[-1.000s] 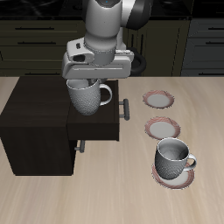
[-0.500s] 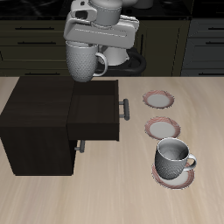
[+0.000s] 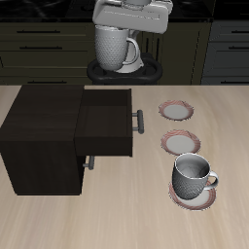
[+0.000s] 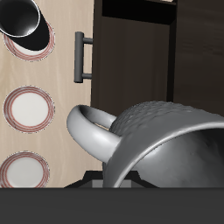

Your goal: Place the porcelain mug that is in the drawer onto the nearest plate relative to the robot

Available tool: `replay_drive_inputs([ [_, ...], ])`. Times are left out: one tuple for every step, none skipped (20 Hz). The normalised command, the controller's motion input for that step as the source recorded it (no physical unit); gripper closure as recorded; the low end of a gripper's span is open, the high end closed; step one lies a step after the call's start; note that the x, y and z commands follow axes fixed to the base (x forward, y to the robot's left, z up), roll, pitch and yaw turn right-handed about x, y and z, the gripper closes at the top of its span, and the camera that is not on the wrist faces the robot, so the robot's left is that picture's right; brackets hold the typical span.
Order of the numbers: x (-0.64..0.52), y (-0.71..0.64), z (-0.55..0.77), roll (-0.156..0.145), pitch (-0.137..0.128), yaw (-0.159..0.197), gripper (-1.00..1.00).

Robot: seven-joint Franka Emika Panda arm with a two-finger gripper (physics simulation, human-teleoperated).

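Observation:
My gripper is shut on the porcelain mug, a grey-white speckled mug with a loop handle, and holds it high above the back of the table. The mug fills the lower right of the wrist view. Below it the dark drawer stands open and empty, with its grey bar handle toward the plates. The pink-rimmed plate with a pale grey centre lies farthest back, beside the drawer, and also shows in the wrist view. The mug hangs well above it and off to the side.
A saucer with a white centre lies in front of the pink-rimmed plate. A second identical mug stands on a third saucer near the table's front edge. The dark cabinet holds the drawer.
The gripper has lifted the mug up out of the drawer, then carried it back and sideways toward the plates' side. The drawer stays open and the plates have not moved.

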Motion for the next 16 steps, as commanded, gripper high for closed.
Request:
replay_drive_inputs([
  [-0.65, 0.83, -0.05, 0.091, -0.031, 0.012, 1.00],
  [-0.66, 0.94, -0.14, 0.162, -0.040, 0.059, 1.00],
  [-0.31, 0.54, -0.13, 0.101, -0.014, 0.097, 1.00],
  [-0.35, 0.45, -0.15, 0.037, 0.024, -0.054, 1.00],
  [-0.36, 0.60, -0.20, 0.100, 0.002, 0.084, 1.00],
  [-0.34, 0.48, -0.15, 0.056, -0.001, 0.024, 1.00],
  [-0.39, 0.57, -0.17, 0.102, 0.007, -0.034, 1.00],
  [-0.39, 0.55, -0.15, 0.063, -0.034, 0.068, 1.00],
  [-0.31, 0.42, -0.12, 0.031, 0.000, 0.003, 1.00],
  [-0.32, 0.38, -0.16, 0.046, 0.049, -0.109, 1.00],
  [-0.69, 0.94, -0.40, 0.016, -0.054, 0.086, 1.00],
  [-0.31, 0.38, -0.28, 0.021, 0.030, -0.112, 1.00],
  [-0.29, 0.56, -0.38, 0.102, 0.015, 0.118, 1.00],
  [-0.25, 0.26, -0.34, -0.052, 0.016, -0.019, 1.00],
  [-0.23, 0.28, -0.34, -0.007, 0.045, -0.136, 1.00],
  [-0.23, 0.49, -0.43, 0.137, 0.048, 0.085, 1.00],
])
